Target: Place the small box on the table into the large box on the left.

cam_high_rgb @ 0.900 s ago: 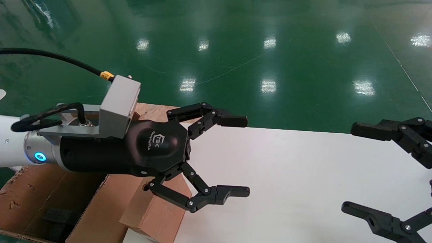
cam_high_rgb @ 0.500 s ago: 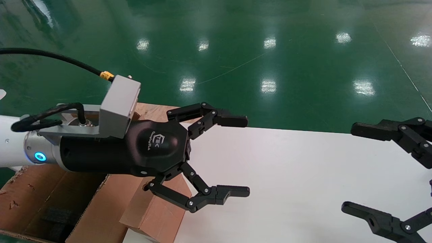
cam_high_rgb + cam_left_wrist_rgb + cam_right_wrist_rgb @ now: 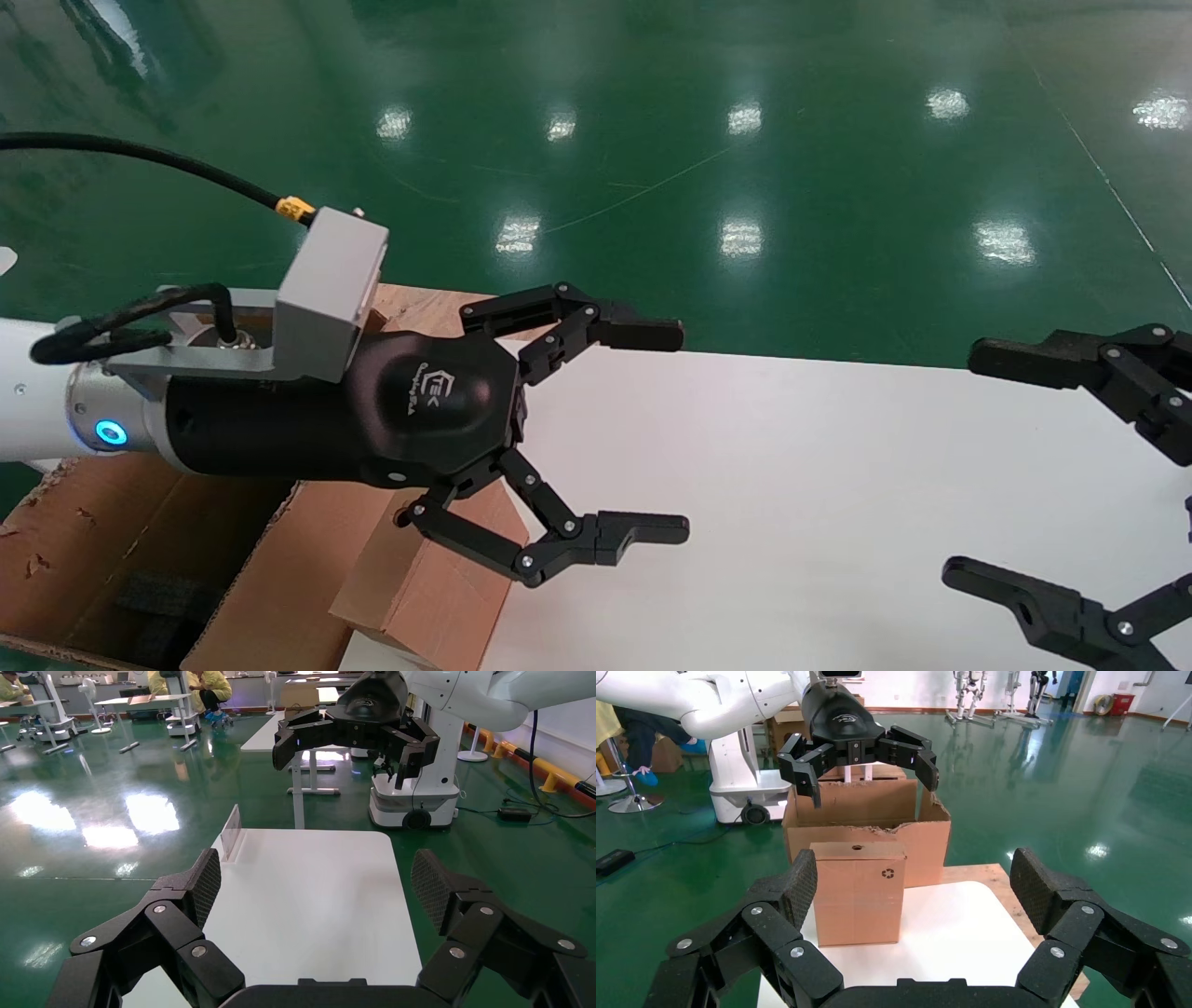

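Far left, the big brown corrugated carton with ragged torn rims sits off the table's edge, dark foam blocks visible down inside it. Just beside it, upright on the near-left corner of the large white tabletop, stands the small plain brown cardboard box, its punched hole on top and the little recycling mark on the face that the right wrist camera sees.

Now the left gripper: it hangs in the air above that small box, black fingers spread wide apart, holding nothing. The box sits below the gripper's body and lower linkage rather than between the fingertips, which reach past it over bare white tabletop. From the left wrist camera the two ribbed pads frame only table, no box between them.

Over to the right, the right gripper sits at the far edge of the head view, well apart from the box, fingers also splayed open and empty. Its own camera looks straight across the table at the small box, with the carton directly behind it and the left gripper poised above both.
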